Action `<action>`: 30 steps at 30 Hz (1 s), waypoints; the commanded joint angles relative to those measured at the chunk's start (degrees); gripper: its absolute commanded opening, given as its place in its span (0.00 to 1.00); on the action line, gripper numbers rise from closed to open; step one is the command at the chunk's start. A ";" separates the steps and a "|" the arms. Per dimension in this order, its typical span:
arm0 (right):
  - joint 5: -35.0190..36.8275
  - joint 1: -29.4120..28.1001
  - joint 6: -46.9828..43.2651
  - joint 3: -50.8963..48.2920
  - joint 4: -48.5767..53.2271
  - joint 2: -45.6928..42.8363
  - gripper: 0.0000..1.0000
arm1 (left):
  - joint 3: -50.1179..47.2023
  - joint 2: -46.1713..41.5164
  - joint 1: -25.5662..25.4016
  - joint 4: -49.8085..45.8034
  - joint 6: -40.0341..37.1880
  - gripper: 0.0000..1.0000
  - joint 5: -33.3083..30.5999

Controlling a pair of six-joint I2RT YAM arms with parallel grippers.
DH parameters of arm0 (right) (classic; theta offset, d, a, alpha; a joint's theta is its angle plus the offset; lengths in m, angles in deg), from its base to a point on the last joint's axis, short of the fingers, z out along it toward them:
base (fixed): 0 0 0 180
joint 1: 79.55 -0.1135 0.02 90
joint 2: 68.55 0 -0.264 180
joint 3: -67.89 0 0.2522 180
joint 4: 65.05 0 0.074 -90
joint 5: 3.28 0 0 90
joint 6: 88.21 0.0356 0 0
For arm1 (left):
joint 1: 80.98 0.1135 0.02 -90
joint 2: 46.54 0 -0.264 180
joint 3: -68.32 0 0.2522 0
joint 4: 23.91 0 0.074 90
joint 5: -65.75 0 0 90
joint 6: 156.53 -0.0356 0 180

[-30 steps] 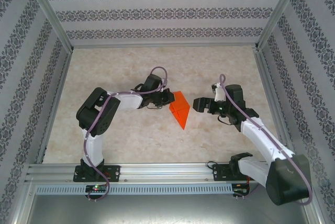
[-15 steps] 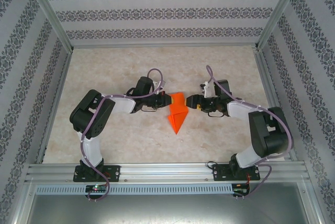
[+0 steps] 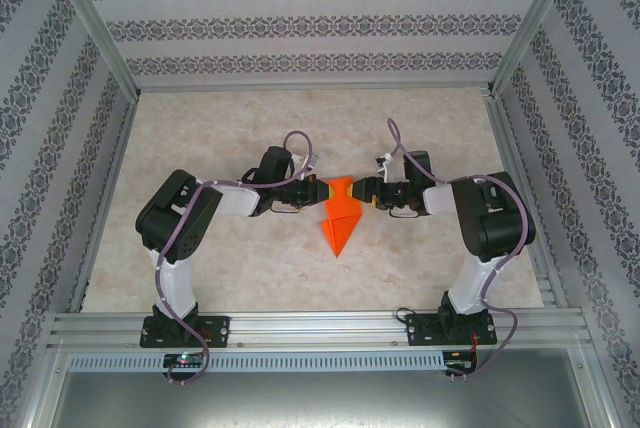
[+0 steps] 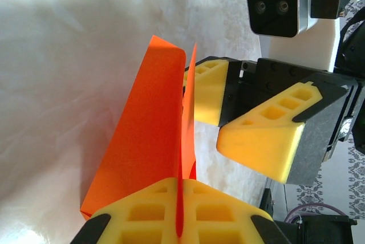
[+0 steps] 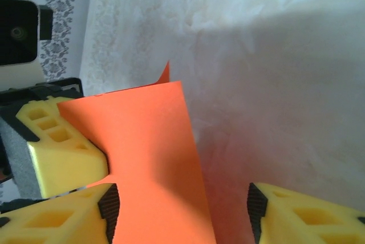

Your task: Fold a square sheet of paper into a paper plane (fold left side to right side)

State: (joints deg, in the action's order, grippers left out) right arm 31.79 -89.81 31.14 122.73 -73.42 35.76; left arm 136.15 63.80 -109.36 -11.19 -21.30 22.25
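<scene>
Arrival of right gripper (image 3: 366, 195) at paper plane (image 3: 340, 218), jaws narrowing astride its right flap, not yet pinching; left gripper (image 3: 319, 191) clamped on left edge. Two-handed fold likely next.

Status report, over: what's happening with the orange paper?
Left gripper shut on paper. Right gripper open, jaws straddling paper's opposite edge. Paper folded to a point. No obstacle seen.

Orange paper (image 4: 145, 135) is looking thin, matt, smooth. Left gripper (image 4: 179, 218) is showing moulded yellow plastic, satin. Table (image 3: 220, 268) is reading as marble-print, faintly glossy; frame rail (image 3: 300, 328) as brushed aluminium.
</scene>
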 commanded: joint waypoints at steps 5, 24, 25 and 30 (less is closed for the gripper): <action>-5.18 -0.20 0.23 -0.35 -3.85 1.18 0.49 | 0.32 1.75 0.58 3.23 -0.79 0.05 1.57; 3.59 0.33 -5.79 0.72 12.65 -5.58 0.00 | 2.02 -2.33 0.60 -8.37 -8.04 0.56 -4.32; 4.31 0.34 -5.79 0.83 13.76 -6.22 0.00 | 2.04 -3.82 0.57 -10.53 -9.47 0.59 -6.00; 6.74 0.11 -5.40 1.58 19.22 -8.49 0.00 | 0.00 -14.77 0.40 -19.69 -15.96 0.68 -17.29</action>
State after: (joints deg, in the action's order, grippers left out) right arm 36.20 -89.79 26.94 123.00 -59.04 28.85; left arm 136.65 56.50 -109.36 -24.44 -30.74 12.61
